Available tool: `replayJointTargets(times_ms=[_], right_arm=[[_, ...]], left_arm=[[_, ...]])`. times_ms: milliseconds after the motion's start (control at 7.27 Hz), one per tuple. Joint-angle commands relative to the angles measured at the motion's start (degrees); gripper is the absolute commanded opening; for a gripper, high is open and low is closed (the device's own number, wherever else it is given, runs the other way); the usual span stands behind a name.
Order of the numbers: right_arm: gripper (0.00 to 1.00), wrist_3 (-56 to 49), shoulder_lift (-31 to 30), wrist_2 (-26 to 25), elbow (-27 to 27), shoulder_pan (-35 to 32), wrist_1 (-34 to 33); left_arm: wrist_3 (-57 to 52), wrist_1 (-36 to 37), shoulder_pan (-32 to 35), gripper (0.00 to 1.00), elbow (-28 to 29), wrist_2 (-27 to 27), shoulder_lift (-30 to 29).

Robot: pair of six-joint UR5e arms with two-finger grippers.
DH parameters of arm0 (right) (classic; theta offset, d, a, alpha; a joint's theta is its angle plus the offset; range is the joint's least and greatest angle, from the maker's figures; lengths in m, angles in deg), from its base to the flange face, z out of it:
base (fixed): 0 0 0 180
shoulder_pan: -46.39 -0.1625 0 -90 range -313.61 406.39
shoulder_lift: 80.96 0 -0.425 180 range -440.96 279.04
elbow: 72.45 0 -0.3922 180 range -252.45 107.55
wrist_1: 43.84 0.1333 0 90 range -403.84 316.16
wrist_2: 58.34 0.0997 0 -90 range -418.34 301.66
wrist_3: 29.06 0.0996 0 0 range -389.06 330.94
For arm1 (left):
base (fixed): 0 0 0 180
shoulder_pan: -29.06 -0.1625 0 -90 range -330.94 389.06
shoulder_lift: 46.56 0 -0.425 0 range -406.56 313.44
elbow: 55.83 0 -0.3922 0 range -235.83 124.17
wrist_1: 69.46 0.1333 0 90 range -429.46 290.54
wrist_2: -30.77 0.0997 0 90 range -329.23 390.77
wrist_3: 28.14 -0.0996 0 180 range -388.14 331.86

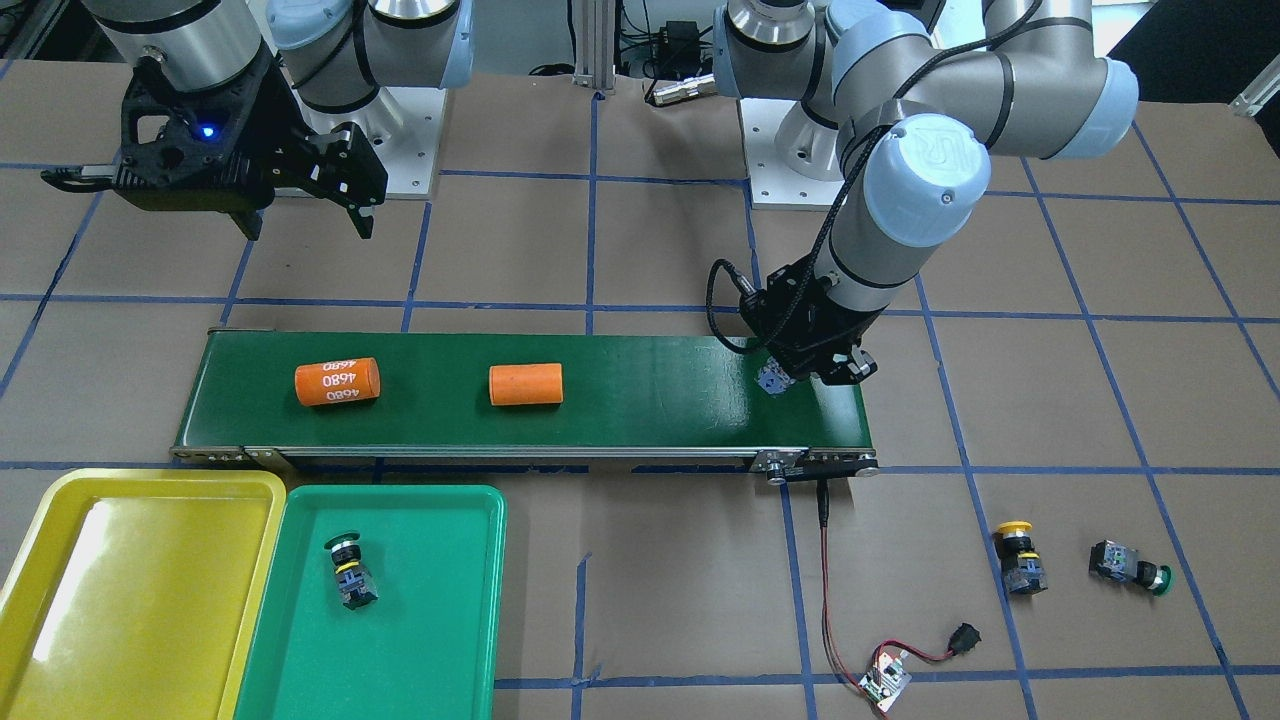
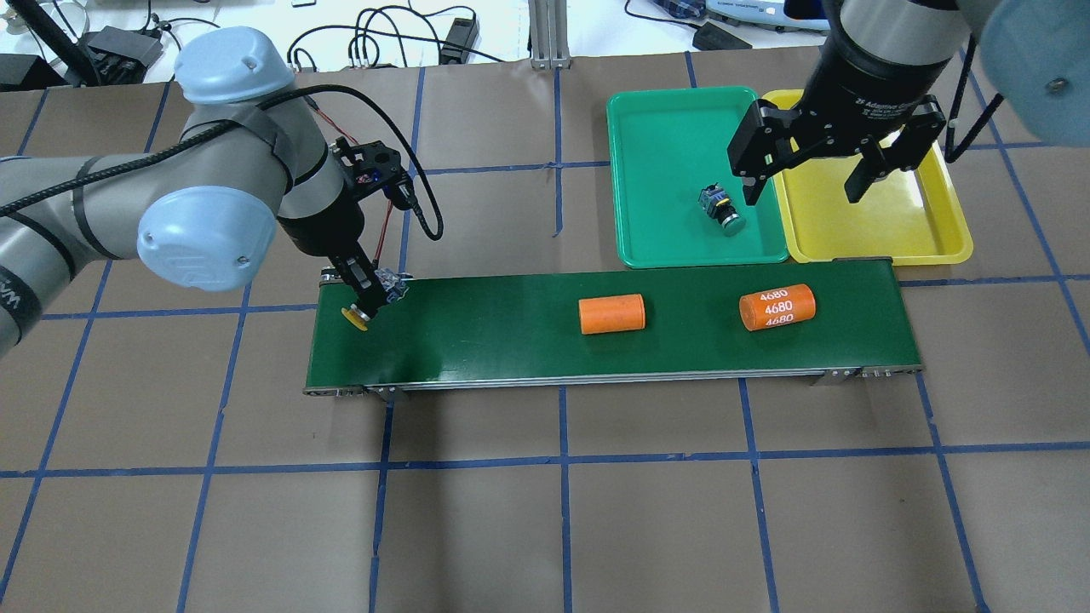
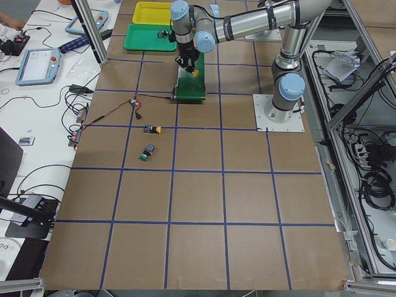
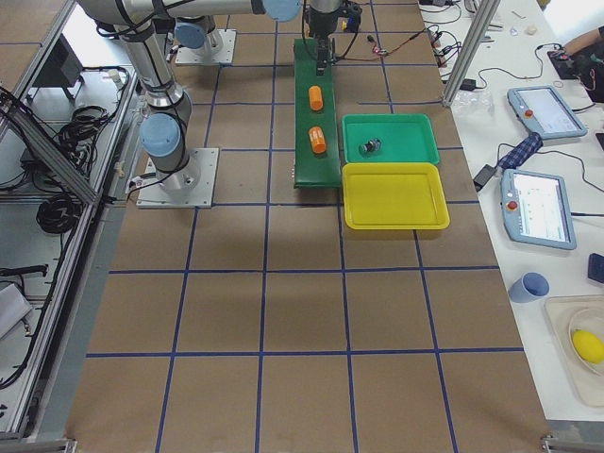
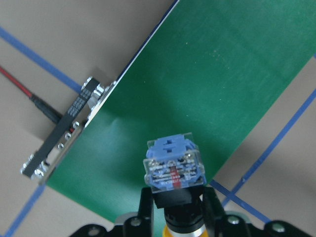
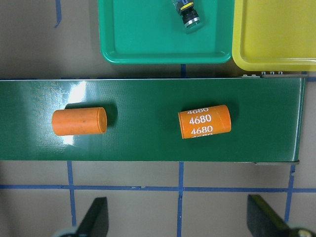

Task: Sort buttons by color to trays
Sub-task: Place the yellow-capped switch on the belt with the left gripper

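My left gripper (image 2: 372, 296) is shut on a yellow-capped button (image 5: 173, 168) and holds it tilted just over the left end of the dark-green conveyor belt (image 2: 511, 340). My right gripper (image 2: 809, 180) hangs open and empty above the right half of the conveyor belt. One button (image 2: 722, 210) lies on its side in the green tray. The yellow tray holds nothing. Two more buttons lie on the table beyond the belt's end: a yellow-capped one (image 1: 1020, 560) and a green-capped one (image 1: 1130, 567).
Two orange cylinders lie on the belt, a plain one (image 2: 611, 314) and one marked "4680" (image 2: 777, 306). A small circuit board (image 1: 885, 682) with red and black wires lies near the belt's left end. Brown paper with blue tape lines covers the table.
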Motion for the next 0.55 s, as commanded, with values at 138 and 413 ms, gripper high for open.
replayJointTargets(times_ms=[138,413], right_arm=[[1.00,0.0,0.0,0.1,0.0,0.1,0.0],[1.00,0.0,0.0,0.1,0.0,-0.1,0.0]], left_arm=[[-10.5,11.9,3.4,0.00,-4.0,0.3,-0.9],[-19.7,13.6,4.2,0.00,-5.2,0.3,-1.1]])
